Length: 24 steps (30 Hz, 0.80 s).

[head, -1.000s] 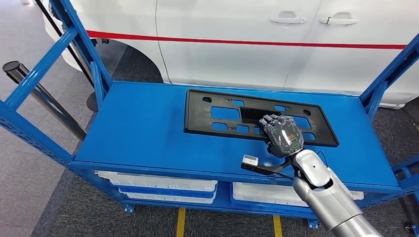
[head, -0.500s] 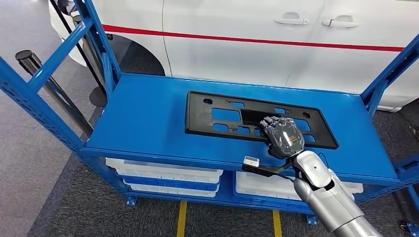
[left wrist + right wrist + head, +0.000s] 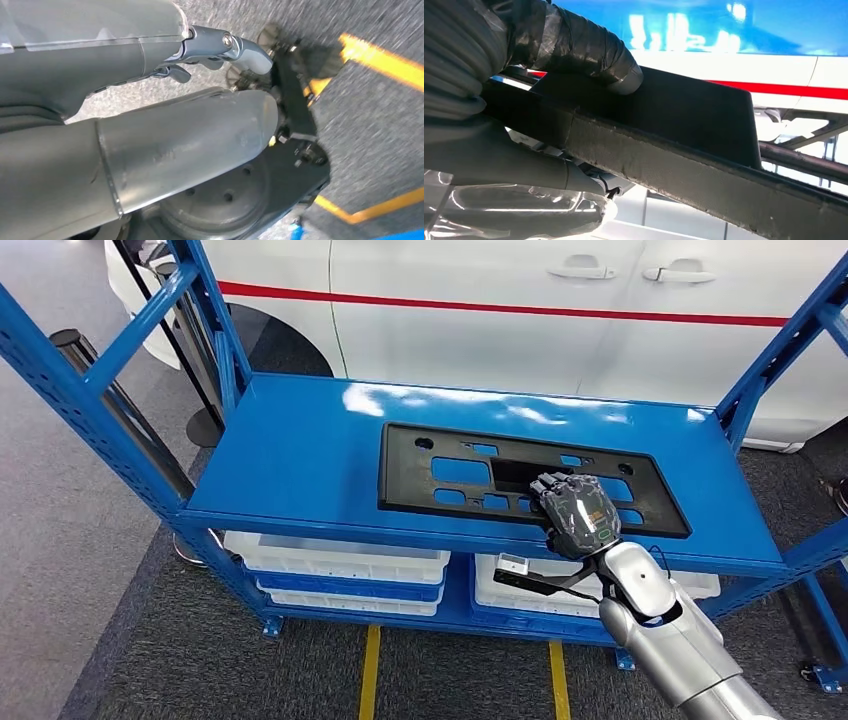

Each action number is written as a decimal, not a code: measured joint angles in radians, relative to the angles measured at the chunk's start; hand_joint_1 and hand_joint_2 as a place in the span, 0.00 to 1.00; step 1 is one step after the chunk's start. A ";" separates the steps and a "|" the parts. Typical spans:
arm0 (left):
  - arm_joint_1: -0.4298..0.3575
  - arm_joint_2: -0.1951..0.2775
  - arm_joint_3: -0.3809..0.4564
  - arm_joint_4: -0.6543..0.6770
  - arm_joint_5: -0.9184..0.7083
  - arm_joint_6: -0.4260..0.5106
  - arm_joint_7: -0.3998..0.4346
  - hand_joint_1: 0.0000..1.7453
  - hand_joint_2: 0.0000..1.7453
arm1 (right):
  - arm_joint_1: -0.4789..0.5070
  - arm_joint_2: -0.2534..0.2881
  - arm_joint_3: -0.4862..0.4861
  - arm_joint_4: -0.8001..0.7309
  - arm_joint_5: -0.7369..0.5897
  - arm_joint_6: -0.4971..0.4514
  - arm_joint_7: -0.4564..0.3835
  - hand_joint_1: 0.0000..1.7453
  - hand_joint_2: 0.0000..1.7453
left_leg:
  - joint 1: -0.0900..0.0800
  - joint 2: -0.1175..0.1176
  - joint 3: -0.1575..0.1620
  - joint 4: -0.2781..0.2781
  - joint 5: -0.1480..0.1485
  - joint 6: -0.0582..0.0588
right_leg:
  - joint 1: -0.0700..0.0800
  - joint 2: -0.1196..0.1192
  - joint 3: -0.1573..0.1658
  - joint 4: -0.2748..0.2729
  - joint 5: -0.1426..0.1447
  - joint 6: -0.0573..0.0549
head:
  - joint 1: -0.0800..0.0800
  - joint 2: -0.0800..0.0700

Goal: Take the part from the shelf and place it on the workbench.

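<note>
A flat black plastic part [image 3: 405, 485] with several cut-outs is held in the air above the top deck of the blue shelf [image 3: 300, 460], its near edge close to the deck's front edge. My right hand [image 3: 575, 515] grips the part's near edge right of its middle. In the right wrist view a taped finger [image 3: 574, 45] presses on the part's underside while the rest of the hand sits over it. My left hand [image 3: 200, 125] hangs above the floor, fingers apart and holding nothing.
A white car [image 3: 500, 330] with a red stripe stands right behind the shelf. White bins [image 3: 340, 565] fill the lower level. Blue uprights [image 3: 90, 400] frame both ends of the shelf. Yellow lines [image 3: 368, 675] mark the grey floor in front.
The camera has moved and the whole view has shifted. Relative to the deck, the part held in my right hand has moved toward the front edge.
</note>
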State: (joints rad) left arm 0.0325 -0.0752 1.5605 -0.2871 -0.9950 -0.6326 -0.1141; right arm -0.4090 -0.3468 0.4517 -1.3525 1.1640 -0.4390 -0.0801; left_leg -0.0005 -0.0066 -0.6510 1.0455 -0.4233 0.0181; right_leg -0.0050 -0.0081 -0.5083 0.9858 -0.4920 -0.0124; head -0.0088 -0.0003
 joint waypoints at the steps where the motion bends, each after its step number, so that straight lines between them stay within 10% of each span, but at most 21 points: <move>1: 0.000 0.000 0.000 0.000 0.000 0.000 0.000 0.00 0.00 | 0.000 0.000 0.000 0.000 0.000 0.000 0.000 1.00 1.00 | 0.001 0.000 -0.011 0.031 -0.038 -0.005 | -0.004 -0.003 -0.009 -0.008 0.015 -0.005 | 0.000 0.000; 4: 0.001 -0.001 0.000 0.000 -0.001 -0.002 0.000 0.00 0.00 | 0.000 0.000 0.000 -0.001 0.000 0.000 0.000 1.00 1.00 | 0.011 0.001 -0.051 0.201 -0.162 -0.023 | -0.006 -0.006 -0.053 -0.004 0.049 -0.009 | 0.000 0.000; 6: 0.000 -0.001 0.000 -0.001 -0.001 -0.003 0.000 0.00 0.00 | 0.001 0.000 0.000 -0.001 0.000 0.000 0.002 1.00 1.00 | 0.019 0.001 -0.035 0.247 -0.148 -0.035 | -0.010 -0.008 -0.091 0.010 0.067 -0.001 | 0.000 0.000; 8: 0.000 0.000 0.000 -0.002 -0.001 -0.004 0.000 0.00 0.00 | 0.001 0.000 0.000 -0.001 -0.001 0.000 0.003 1.00 1.00 | 0.028 0.001 0.037 0.176 -0.093 -0.047 | -0.018 -0.009 -0.130 0.032 0.080 0.010 | 0.000 0.000; 10: -0.002 -0.001 0.000 -0.003 -0.001 -0.006 0.000 0.00 0.00 | 0.002 0.000 0.000 -0.002 -0.001 0.000 0.004 1.00 1.00 | 0.029 -0.001 0.118 0.061 -0.099 -0.049 | -0.020 -0.009 -0.163 0.059 0.091 0.025 | -0.001 0.000; 14: -0.001 -0.002 0.000 -0.007 0.000 -0.015 0.000 0.00 0.00 | 0.001 -0.001 0.000 -0.004 -0.001 0.001 0.004 1.00 1.00 | 0.023 -0.001 0.130 -0.003 -0.113 -0.008 | -0.020 -0.007 -0.184 0.068 0.114 0.052 | 0.001 0.000; 19: 0.001 -0.005 0.000 -0.016 0.000 -0.023 0.000 0.00 0.00 | 0.001 -0.004 0.000 -0.004 -0.001 0.003 0.005 1.00 1.00 | 0.019 0.007 0.061 -0.007 -0.046 0.025 | -0.023 -0.001 -0.239 0.275 -0.082 0.064 | 0.002 0.000; 21: 0.001 -0.005 0.000 -0.019 0.001 -0.027 0.000 0.00 0.00 | 0.002 -0.004 0.000 -0.004 -0.001 0.004 0.006 1.00 1.00 | 0.014 0.007 0.028 -0.005 -0.021 0.026 | -0.021 0.002 -0.221 0.336 -0.080 0.062 | 0.002 0.000; 24: 0.002 -0.013 0.000 -0.027 0.003 -0.042 0.002 0.00 0.00 | -0.002 -0.006 0.000 -0.005 -0.001 0.004 0.005 1.00 1.00 | 0.007 0.006 -0.010 -0.004 0.013 0.022 | -0.009 0.005 -0.068 0.186 -0.031 0.038 | 0.002 0.000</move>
State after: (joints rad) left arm 0.0346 -0.0878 1.5606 -0.3141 -0.9924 -0.6743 -0.1119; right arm -0.4106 -0.3528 0.4513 -1.3571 1.1625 -0.4345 -0.0750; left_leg 0.0068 -0.0011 -0.6607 1.0415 -0.4098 0.0403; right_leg -0.0138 -0.0031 -0.5765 1.1714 -0.5235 0.0257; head -0.0072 -0.0002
